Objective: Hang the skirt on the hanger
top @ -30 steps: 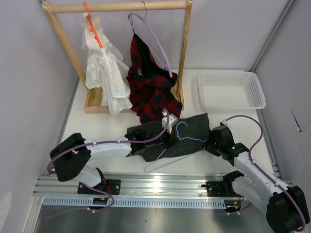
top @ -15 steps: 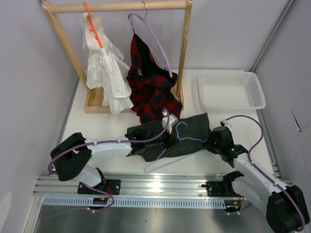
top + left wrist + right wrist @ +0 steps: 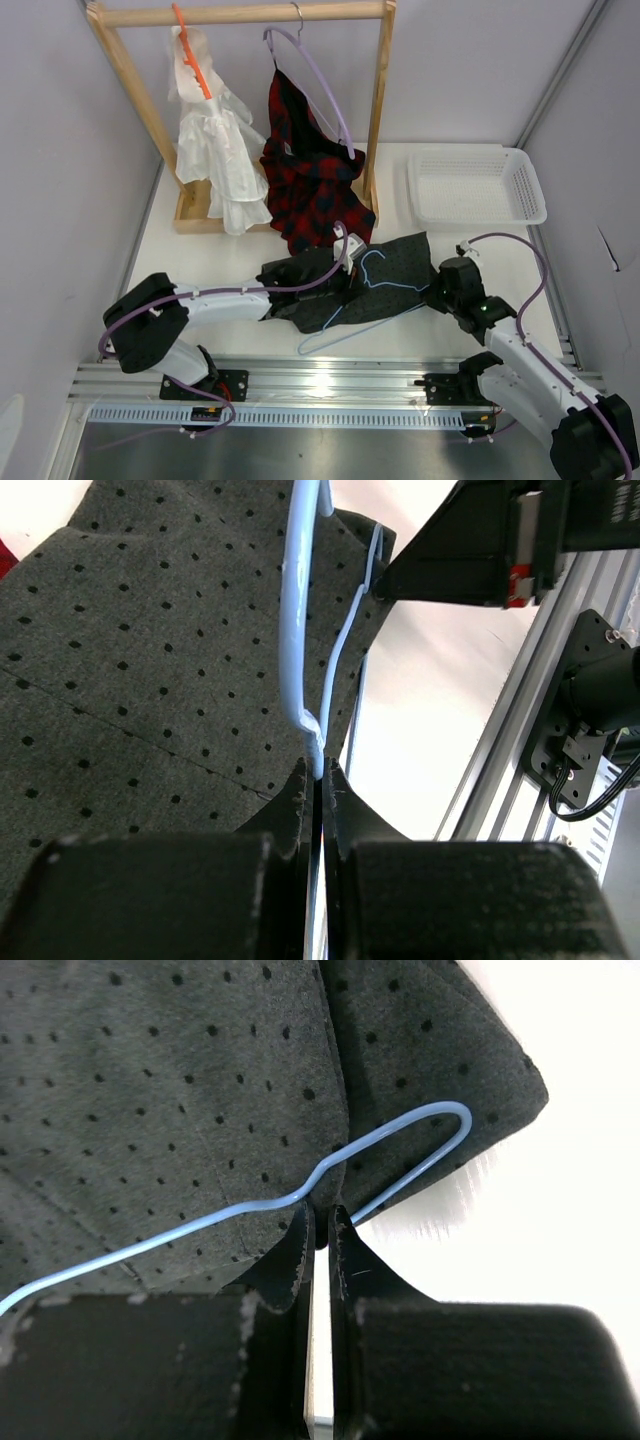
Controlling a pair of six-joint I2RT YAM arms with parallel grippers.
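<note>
My left claw (image 3: 318, 770) pinches the thin light-blue wire hanger (image 3: 290, 610); right claw (image 3: 320, 1222) seemingly nips the dotted charcoal cloth skirt (image 3: 150, 1090); threading not yet done.

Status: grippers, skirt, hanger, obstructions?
Left gripper shut on the hanger. Right gripper shut against its wire, grip unclear. Hanger lies atop the skirt, not threaded. Nothing blocking.

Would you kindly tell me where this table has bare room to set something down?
Bare table lies left of the skirt, between the rack base and the left arm, and in the strip between that base and the basket. Front centre is crowded: left gripper, right gripper, hanger and skirt meet there.
</note>
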